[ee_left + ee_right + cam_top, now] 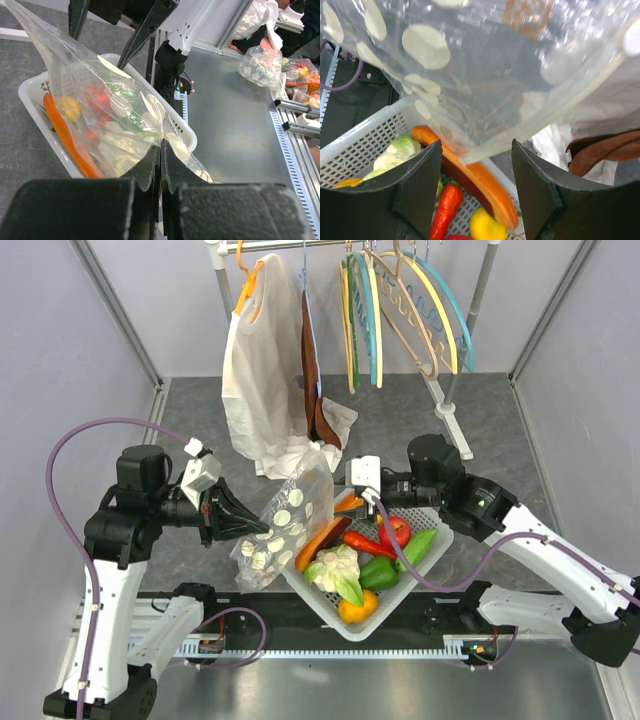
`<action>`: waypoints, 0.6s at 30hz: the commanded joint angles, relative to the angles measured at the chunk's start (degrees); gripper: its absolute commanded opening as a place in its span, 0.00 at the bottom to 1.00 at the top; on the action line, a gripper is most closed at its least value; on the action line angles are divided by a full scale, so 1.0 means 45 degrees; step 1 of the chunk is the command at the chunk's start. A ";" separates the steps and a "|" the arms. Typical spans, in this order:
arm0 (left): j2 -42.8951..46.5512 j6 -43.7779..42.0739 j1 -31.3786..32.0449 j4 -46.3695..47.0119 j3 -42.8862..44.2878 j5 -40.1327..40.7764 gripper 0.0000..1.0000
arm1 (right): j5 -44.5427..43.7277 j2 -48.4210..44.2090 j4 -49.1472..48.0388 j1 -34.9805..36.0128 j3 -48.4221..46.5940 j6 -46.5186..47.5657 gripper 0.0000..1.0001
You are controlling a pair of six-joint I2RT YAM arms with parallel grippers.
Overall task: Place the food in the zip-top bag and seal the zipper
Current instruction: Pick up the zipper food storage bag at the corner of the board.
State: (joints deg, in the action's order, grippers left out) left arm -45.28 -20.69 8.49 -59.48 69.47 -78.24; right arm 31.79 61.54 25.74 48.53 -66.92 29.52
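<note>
The zip-top bag [290, 512], clear with white dots, hangs tilted over the left end of the white lattice basket [425, 575]. My left gripper [243, 521] is shut on the bag's left side, and its jaws show pressed together on the plastic in the left wrist view [161, 150]. My right gripper [346, 498] is open. In the right wrist view [476, 148] it sits just under the bag's pale zipper strip [545, 117], not touching it. The food lies in the basket: red apple [397, 530], cucumber [416, 547], green pepper [378, 573], cauliflower [336, 564], orange pepper [357, 610], red chili [447, 205], long orange piece [485, 185].
A clothes rack stands behind, with a white garment [262, 370], a brown piece [316, 390] and several coloured hangers [400, 310]. Its base [455, 430] is near the right arm. The metal rail runs along the table's near edge [330, 650].
</note>
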 commanded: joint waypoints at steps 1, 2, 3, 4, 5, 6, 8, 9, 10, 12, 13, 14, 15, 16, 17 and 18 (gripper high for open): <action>-0.0114 -0.0461 0.0047 0.0230 0.0421 -0.0114 0.02 | -0.0872 -0.0861 -0.0658 -0.0101 0.1079 -0.0853 0.64; -0.0153 -0.0481 0.0047 0.0230 0.0440 -0.0153 0.02 | -0.0815 -0.0940 -0.0757 -0.0121 0.1429 -0.0992 0.64; -0.0173 -0.0500 0.0047 0.0230 0.0460 -0.0153 0.02 | -0.0815 -0.0960 -0.0836 -0.0102 0.1510 -0.1128 0.64; -0.0192 -0.0520 0.0066 0.0230 0.0460 -0.0172 0.02 | -0.0834 -0.0902 -0.1068 -0.0140 0.1588 -0.1459 0.65; -0.0192 -0.0501 0.0066 0.0230 0.0460 -0.0211 0.02 | -0.1028 -0.0824 -0.1187 -0.0121 0.1569 -0.1675 0.65; -0.0192 -0.0500 0.0066 0.0230 0.0441 -0.0212 0.02 | -0.1126 -0.0534 -0.1265 -0.0121 0.1492 -0.1793 0.65; -0.0134 -0.0500 0.0066 0.0250 0.0441 -0.0193 0.02 | -0.1147 -0.0239 -0.1383 -0.0199 0.1239 -0.1930 0.65; -0.0115 -0.0500 0.0066 0.0231 0.0441 -0.0211 0.02 | -0.1031 -0.0044 -0.1422 -0.0238 0.1199 -0.1950 0.64; -0.0076 -0.0481 0.0066 0.0230 0.0441 -0.0231 0.02 | -0.1030 0.0016 -0.1693 -0.0277 0.1217 -0.2027 0.64; 0.0002 -0.0481 0.0066 0.0230 0.0441 -0.0231 0.02 | -0.1010 0.0210 -0.1891 -0.0316 0.1257 -0.2243 0.63; 0.0042 -0.0462 0.0066 0.0230 0.0441 -0.0251 0.02 | -0.1010 0.0289 -0.2007 -0.0452 0.1237 -0.2301 0.63; 0.0081 -0.0461 0.0066 0.0211 0.0441 -0.0212 0.02 | -0.0933 0.0483 -0.2086 -0.0588 0.1237 -0.2437 0.63; 0.0100 -0.0481 0.0066 0.0191 0.0441 -0.0173 0.02 | -0.0835 0.0543 -0.2125 -0.0764 0.1257 -0.2535 0.63; 0.0159 -0.0481 0.0066 0.0191 0.0441 -0.0192 0.02 | -0.0486 0.0602 -0.2241 -0.1075 0.1257 -0.2575 0.63; 0.0159 -0.0481 0.0085 0.0172 0.0441 -0.0192 0.02 | -0.0367 0.0660 -0.2301 -0.1194 0.1257 -0.2749 0.63; 0.0178 -0.0500 0.0086 0.0172 0.0441 -0.0211 0.02 | -0.0307 0.0680 -0.2495 -0.1234 0.1237 -0.2828 0.64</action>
State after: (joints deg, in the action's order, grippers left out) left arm -45.17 -21.12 8.49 -59.51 69.69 -78.19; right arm 28.01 64.01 19.18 44.95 -60.20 19.88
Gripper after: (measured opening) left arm 0.026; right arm 0.632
